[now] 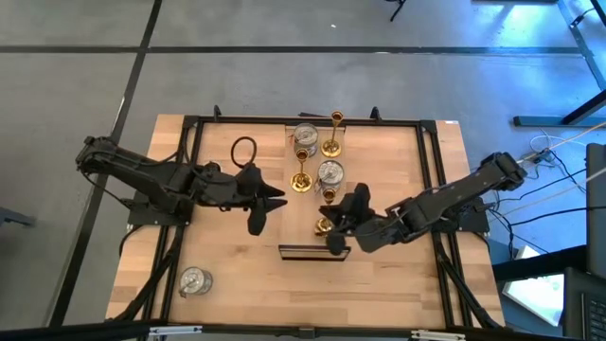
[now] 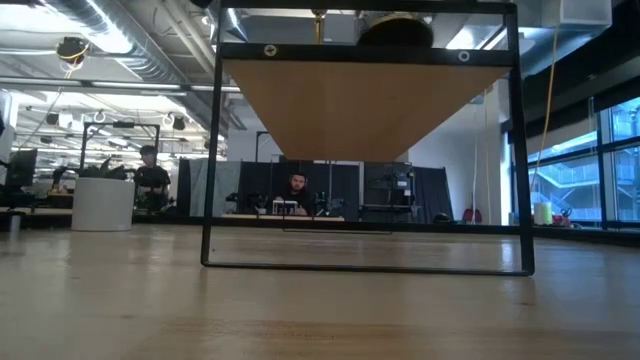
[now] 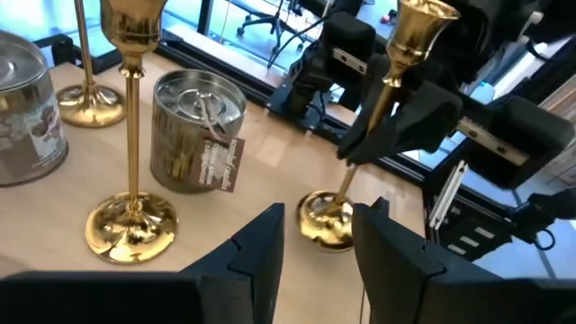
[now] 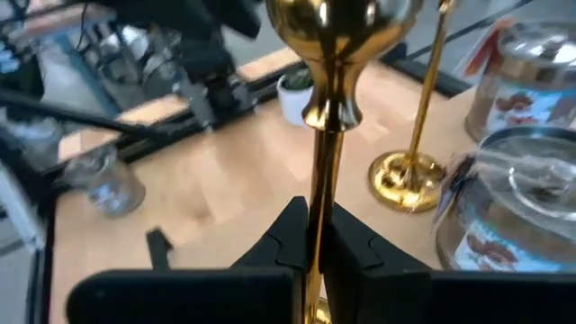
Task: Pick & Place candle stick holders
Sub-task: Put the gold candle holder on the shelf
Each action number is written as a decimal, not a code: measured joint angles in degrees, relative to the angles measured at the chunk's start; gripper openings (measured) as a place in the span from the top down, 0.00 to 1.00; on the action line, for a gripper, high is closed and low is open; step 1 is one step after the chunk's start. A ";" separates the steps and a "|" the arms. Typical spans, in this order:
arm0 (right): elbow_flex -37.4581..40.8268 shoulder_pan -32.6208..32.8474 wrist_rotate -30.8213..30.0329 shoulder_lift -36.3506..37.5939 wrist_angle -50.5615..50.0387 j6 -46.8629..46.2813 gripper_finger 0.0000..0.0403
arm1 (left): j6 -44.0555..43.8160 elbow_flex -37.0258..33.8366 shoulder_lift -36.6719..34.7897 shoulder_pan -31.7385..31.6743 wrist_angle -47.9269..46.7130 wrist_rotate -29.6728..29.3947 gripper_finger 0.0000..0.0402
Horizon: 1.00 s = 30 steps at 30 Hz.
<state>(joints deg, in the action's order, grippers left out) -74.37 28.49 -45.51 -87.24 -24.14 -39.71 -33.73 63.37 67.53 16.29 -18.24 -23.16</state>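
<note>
Three gold candle stick holders stand around the table's middle: one far back (image 1: 333,133), one (image 1: 301,180) beside a silvery cup (image 1: 329,172), and one (image 1: 327,224) in my right gripper (image 1: 335,227), which is shut on its stem. Another silvery cup (image 1: 305,137) stands at the back, and a third (image 1: 194,280) at the near left. My left gripper (image 1: 270,202) hovers left of the group, open (image 3: 319,247), with nothing between its fingers. My right gripper pinches the gold holder's thin stem (image 4: 320,193) between its two fingers, about halfway up and below the cup top (image 4: 333,22). The fingers come from the table's right, slanting down, across the stem. The holder leans, its round base (image 3: 326,219) at the raised shelf's top.
The raised shelf's black end frame stands just in front of the held holder. A black cable loop (image 1: 244,150) sticks out from my left arm. A small potted plant (image 4: 292,90) stands beyond. A black frame (image 1: 189,170) rims the table. Bare wood lies at the near right.
</note>
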 joint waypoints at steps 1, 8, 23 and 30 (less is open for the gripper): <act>0.00 0.03 -1.16 -0.23 0.70 -0.13 0.96 | -0.05 0.02 0.00 0.25 0.03 -0.02 0.68; 0.00 0.03 -5.22 -0.24 -2.86 -2.37 0.96 | -0.76 0.00 0.02 1.29 -0.91 -0.33 0.68; 0.02 1.55 -9.96 -2.29 -7.03 -9.87 0.96 | -1.58 0.00 0.04 1.40 -2.61 -0.30 0.68; 0.02 1.55 -12.97 -3.43 -9.29 -12.16 0.96 | -2.14 0.00 0.07 1.40 -2.68 -0.26 0.68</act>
<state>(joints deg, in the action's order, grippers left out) -74.35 30.04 -58.48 -90.67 -33.43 -51.87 -35.87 63.37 67.59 17.69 -20.92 -23.42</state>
